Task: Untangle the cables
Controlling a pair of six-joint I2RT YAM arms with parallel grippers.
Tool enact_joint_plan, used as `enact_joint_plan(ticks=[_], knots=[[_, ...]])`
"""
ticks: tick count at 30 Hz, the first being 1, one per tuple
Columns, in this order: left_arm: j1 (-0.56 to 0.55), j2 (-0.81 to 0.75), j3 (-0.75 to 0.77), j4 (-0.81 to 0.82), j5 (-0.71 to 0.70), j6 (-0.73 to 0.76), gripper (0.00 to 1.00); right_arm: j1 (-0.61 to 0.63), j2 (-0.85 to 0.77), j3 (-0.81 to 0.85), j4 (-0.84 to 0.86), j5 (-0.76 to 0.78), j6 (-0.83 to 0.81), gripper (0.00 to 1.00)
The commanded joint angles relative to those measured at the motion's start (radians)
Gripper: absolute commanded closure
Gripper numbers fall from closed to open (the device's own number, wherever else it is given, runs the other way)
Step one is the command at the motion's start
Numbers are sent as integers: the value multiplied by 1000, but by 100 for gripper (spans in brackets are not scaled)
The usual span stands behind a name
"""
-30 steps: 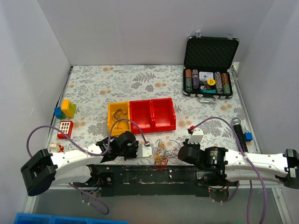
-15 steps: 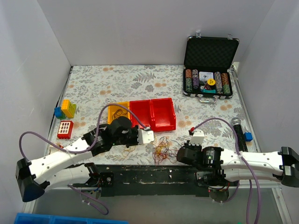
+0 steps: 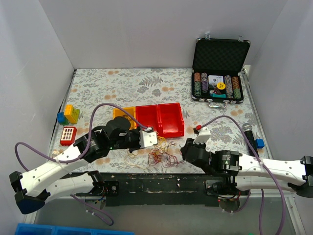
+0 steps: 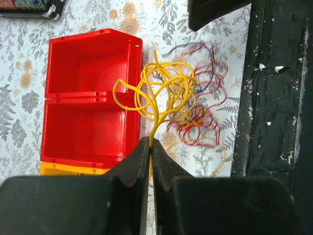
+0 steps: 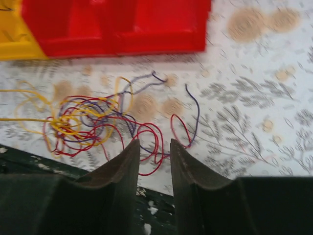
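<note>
A tangle of thin red, yellow and dark cables (image 3: 164, 157) lies on the flowered cloth near the front edge, just in front of the red bins (image 3: 160, 120). My left gripper (image 3: 153, 139) is shut on a bunch of yellow cables (image 4: 164, 90), held up beside the red bin (image 4: 88, 98) in the left wrist view, with strands trailing to the red tangle (image 4: 198, 117). My right gripper (image 3: 184, 149) is open with a narrow gap; its tips (image 5: 154, 143) hang well above red loops at the tangle's right edge (image 5: 93, 122).
A yellow bin (image 3: 122, 115) adjoins the red bins. An open poker chip case (image 3: 217, 85) stands back right. A microphone (image 3: 249, 137) lies at the right. Toy blocks (image 3: 68, 115) and a red-white block (image 3: 68, 134) sit left. A black strip (image 3: 161, 183) runs along the front edge.
My left gripper has risen and drawn back from the front edge toward the bins with yellow cables in it, stretching the tangle. My right gripper has moved left toward the tangle.
</note>
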Motion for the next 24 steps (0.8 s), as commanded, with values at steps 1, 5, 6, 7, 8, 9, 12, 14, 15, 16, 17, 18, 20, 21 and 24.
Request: enact_joint_plan(ticks=[1,5,6,7,8,9,12,14,15,16,17,18,20,21,24], knots=[[4,-1,2,-2,38,-26,100,6,-22,38,354,-8,-332,56],[4,4,28,3,28,-30,100,7,13,-22,621,-135,-496,50],[4,5,36,1,26,-32,100,6,25,-45,705,-163,-529,48],[4,8,44,0,26,-33,100,7,41,-67,777,-190,-556,47],[4,7,50,-2,26,-33,100,7,56,-88,840,-209,-581,46],[4,8,51,-3,25,-33,100,7,77,-105,903,-227,-595,46],[6,4,64,0,11,-43,100,6,128,-163,1075,-263,-621,45],[9,4,74,3,9,-59,100,7,165,-202,1174,-266,-630,43],[12,4,79,4,9,-69,100,7,182,-206,1227,-270,-641,43],[16,4,87,4,11,-79,100,7,197,-208,1253,-278,-652,42],[19,5,94,4,15,-92,100,7,215,-205,1281,-284,-661,41],[24,7,102,4,23,-99,100,7,235,-199,1308,-283,-669,40],[32,11,116,6,40,-122,100,7,284,-171,1342,-287,-701,39],[36,14,120,4,46,-127,100,7,306,-147,1342,-281,-713,38],[46,16,125,1,51,-135,100,6,367,-75,1280,-248,-730,38]])
